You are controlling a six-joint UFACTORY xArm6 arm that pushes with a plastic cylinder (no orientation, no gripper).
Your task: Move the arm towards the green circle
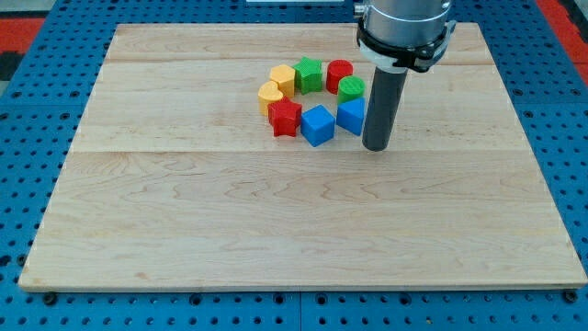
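My tip (pixel 377 147) rests on the wooden surface (pixel 184 230), just right of the blue block (pixel 351 115), w/ the green circle (pixel 350 88) near, up-left in the ring. Approach mostly done; short closing move left. No pincer fitted.

no readable text, no labels, no brands, no numbers, no signs anywhere in view

Grey metal wrist housing, black collar, straight dark rod, my tip (pixel 377 147)
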